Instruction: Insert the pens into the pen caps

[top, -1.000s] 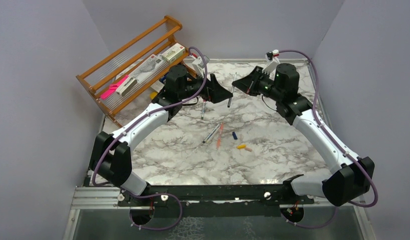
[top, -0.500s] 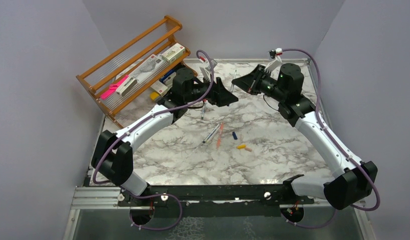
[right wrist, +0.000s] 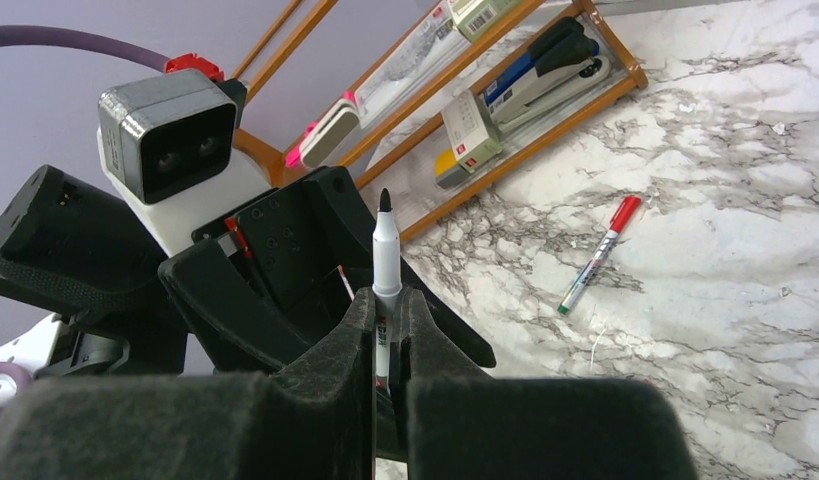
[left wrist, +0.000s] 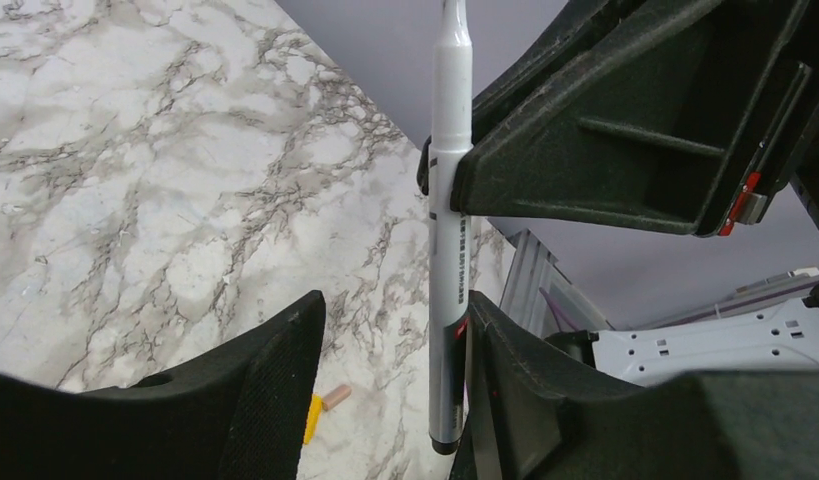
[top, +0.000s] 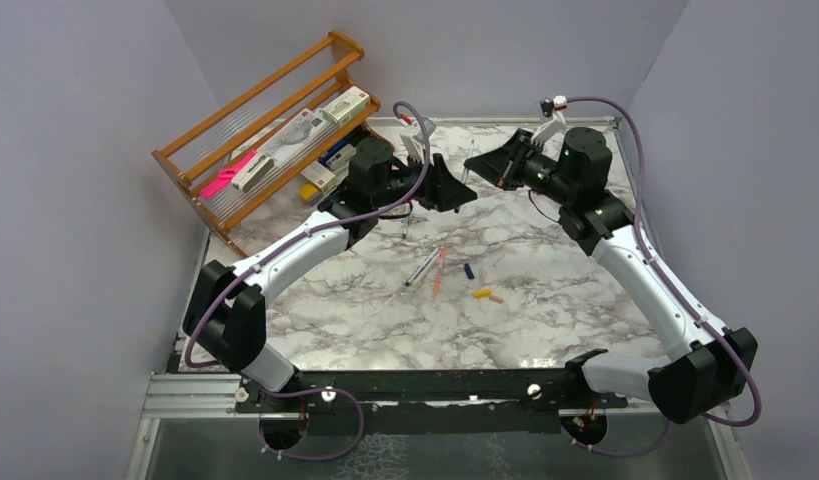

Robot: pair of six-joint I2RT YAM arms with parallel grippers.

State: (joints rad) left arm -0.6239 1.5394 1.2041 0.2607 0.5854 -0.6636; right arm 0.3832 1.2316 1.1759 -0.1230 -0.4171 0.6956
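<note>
Upper left of the overhead view: slatted wooden rack [top: 253,140], holding boxes and a pink bar.

Centre of the marble-patterned counter [top: 355,325]: grey-barrelled pen [top: 422,268] lying beside an all salmon-orange pen [top: 439,271].

Above them, raised: left arm's fingers [left wrist: 395,305] stand apart, straddling the lower barrel of an upright white plastic marker pen with an exposed black tip [left wrist: 447,230]. The pen sits against one finger, not squeezed.

Lower centre: dark blue cap [top: 469,271], yellow cap [top: 481,293], pale pink cap [top: 496,298].

Right: right arm's fingers [right wrist: 387,305] are clamped on the white pen mid-barrel.

The pen is probably light, stiff and slick, so it could pivot. Best hold it mid-barrel, tip end free.
</note>
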